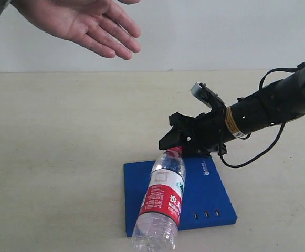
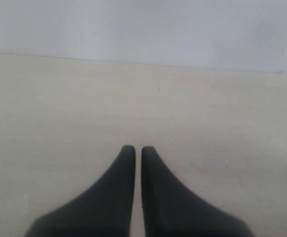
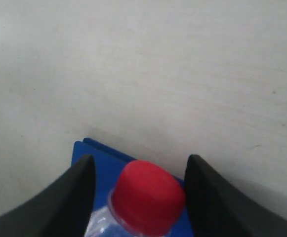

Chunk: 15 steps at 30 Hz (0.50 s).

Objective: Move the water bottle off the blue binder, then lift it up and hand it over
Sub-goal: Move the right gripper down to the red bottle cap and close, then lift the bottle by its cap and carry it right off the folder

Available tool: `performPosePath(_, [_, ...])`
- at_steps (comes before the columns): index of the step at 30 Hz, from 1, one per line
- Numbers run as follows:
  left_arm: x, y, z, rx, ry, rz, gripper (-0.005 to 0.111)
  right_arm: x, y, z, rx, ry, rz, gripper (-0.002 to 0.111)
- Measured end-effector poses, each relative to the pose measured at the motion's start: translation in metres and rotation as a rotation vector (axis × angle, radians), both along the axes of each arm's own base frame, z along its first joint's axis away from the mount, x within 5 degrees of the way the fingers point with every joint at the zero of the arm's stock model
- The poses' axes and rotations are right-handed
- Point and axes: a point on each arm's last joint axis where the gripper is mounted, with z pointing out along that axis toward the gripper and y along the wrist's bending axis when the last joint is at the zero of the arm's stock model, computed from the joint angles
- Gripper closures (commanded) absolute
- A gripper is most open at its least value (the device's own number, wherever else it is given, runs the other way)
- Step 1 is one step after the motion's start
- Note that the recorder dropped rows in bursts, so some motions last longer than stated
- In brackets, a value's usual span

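Right wrist view: right fingers (image 3: 74, 197) stand released, astride the red cap (image 3: 147, 195) of the water bottle (image 1: 162, 202). Left fingers (image 2: 118, 197) are clenched together, empty.

Water bottle (image 1: 160, 202) loses its base to the exterior view's lower edge; its body covers part of the blue binder (image 1: 207, 191). A hand (image 1: 84, 23) is cropped at the wrist. Whether my right jaws touch the red cap (image 3: 147, 195) is unclear.

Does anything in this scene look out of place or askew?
Yes. The water bottle is not upright: it seems to lie on its side across the blue binder, its base sticking out past the binder's near edge.
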Motion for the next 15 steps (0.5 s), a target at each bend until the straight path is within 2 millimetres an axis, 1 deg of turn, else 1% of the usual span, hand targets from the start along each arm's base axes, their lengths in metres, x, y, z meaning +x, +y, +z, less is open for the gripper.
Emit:
performPosePath(4, [0.0, 0.0, 0.0, 0.0, 0.0, 0.0, 0.102, -0.0049, 0.0038, 0.0034, 0.052, 0.023, 0.049, 0.059])
performPosePath(6, [0.0, 0.0, 0.0, 0.0, 0.0, 0.0, 0.102, -0.0063, 0.0048, 0.0044, 0.067, 0.031, 0.064, 0.062])
performPosePath(8, [0.0, 0.0, 0.0, 0.0, 0.0, 0.0, 0.102, -0.007, 0.0052, 0.005, 0.075, 0.034, 0.071, 0.071])
performPosePath(9, [0.0, 0.0, 0.0, 0.0, 0.0, 0.0, 0.102, -0.0075, 0.0056, 0.0053, 0.08, 0.039, 0.074, 0.078])
performPosePath(12, [0.0, 0.0, 0.0, 0.0, 0.0, 0.0, 0.102, -0.0085, 0.0071, 0.0075, 0.111, 0.055, 0.075, 0.09])
performPosePath(15, [0.0, 0.0, 0.0, 0.0, 0.0, 0.0, 0.102, -0.0086, 0.0072, 0.0076, 0.112, 0.054, 0.077, 0.106])
